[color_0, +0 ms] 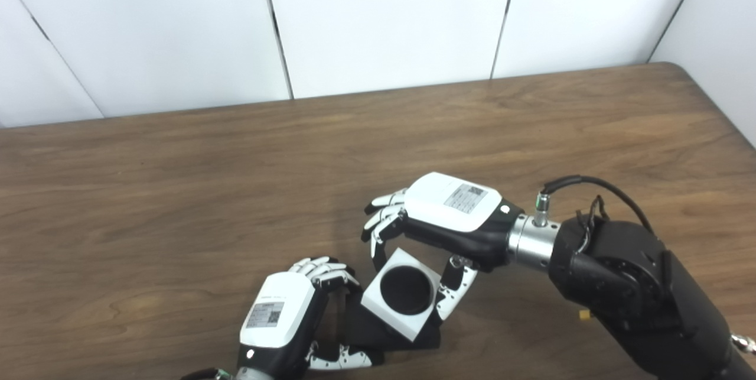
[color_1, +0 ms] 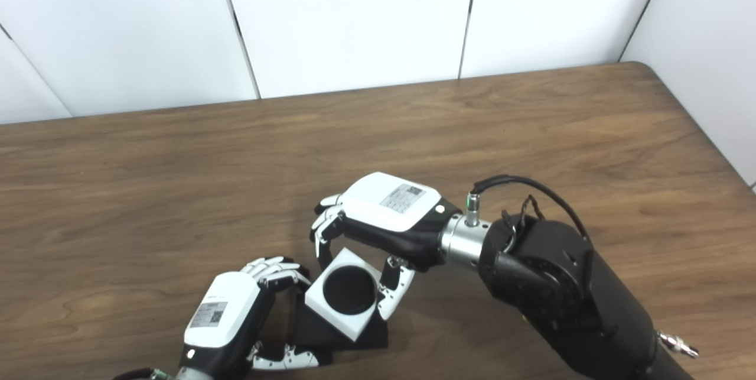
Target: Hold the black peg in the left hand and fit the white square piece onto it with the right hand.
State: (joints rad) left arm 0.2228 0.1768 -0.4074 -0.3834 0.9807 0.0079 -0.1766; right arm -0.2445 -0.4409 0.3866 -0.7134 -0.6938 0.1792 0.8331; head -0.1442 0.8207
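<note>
The white square piece has a round dark hole in its middle and is tilted, held between the fingers and thumb of my right hand. It sits over the black peg piece, whose dark base shows beneath and to the left of it. My left hand wraps its fingers around that black base near the table's front edge. Whether the peg fills the hole cannot be told. In the right eye view the white piece sits between both hands.
The brown wooden table stretches out to the left and back. White wall panels rise behind its far edge. My right forearm with a looped cable crosses the lower right.
</note>
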